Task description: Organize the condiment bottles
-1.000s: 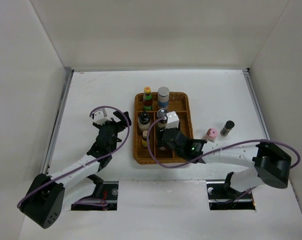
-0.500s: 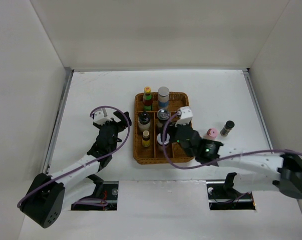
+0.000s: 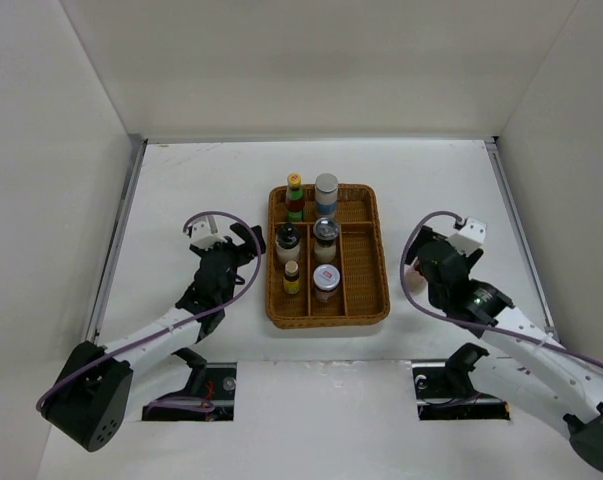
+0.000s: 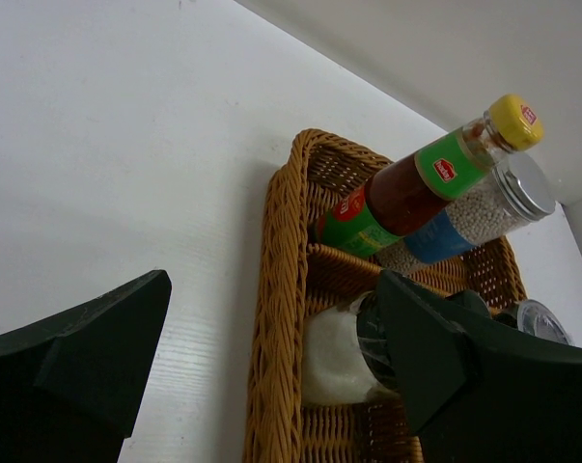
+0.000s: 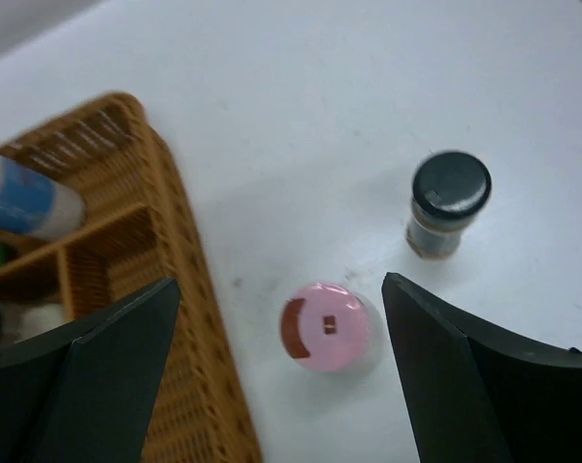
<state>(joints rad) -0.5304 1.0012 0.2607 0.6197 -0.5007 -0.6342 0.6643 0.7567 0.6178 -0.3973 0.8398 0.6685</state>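
Note:
The brown wicker tray (image 3: 366,300) holds several condiment bottles: a green one with a red label and yellow cap (image 3: 294,195), a grey-capped blue-labelled one (image 3: 326,192), a black-capped one (image 3: 287,240), a silver-lidded jar (image 3: 325,235), a small yellow-capped one (image 3: 292,277) and a white-lidded jar (image 3: 326,282). In the right wrist view a pink-capped jar (image 5: 326,326) and a black-capped bottle (image 5: 449,203) stand on the table right of the tray. My right gripper (image 5: 281,289) is open above the pink-capped jar, a finger on each side. My left gripper (image 4: 271,280) is open and empty at the tray's left rim (image 4: 279,251).
White walls enclose the white table on three sides. The tray's right-hand compartments (image 3: 361,250) hold nothing. The tray's right rim (image 5: 180,280) lies just left of the pink-capped jar. The right arm (image 3: 481,300) hides the table bottles from above.
My right gripper has left the tray, where the white-lidded jar now stands alone, and swung right to above the pink-capped jar. The left arm has not moved.

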